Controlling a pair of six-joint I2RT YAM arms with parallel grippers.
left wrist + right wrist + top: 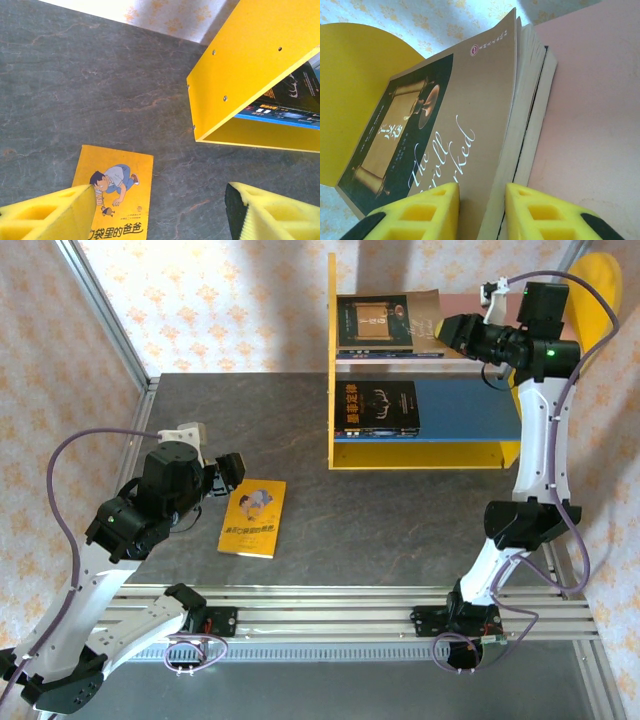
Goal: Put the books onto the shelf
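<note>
While the table (400, 530) carries one loose book, your next move turns on how that book lies from the left arm. The shelf (332, 340) stands at the far side, right of centre. A black book (380, 405) lies flat on its blue lower board (465, 405), and a tan-covered book (385, 322) rests on its pink upper board (590, 100). The yellow book (253, 518) lies flat on the table, well apart from the shelf and toward the near left. Its long axis runs roughly from near to far, tilted a little. Your left gripper (226, 473) is just beside its far left corner and much nearer to it than the right arm, which is up at the shelf. That gripper is spread wide and holds nothing. In the left wrist view the book sits off-centre, under one of the pads (55, 212), while the other pad hangs over bare table. I judge you need to shift toward the book and line up across its short side before coming down. Your right gripper (482, 197) is opening at the open edge of the tan-covered book at the upper board, its pads apart.
</note>
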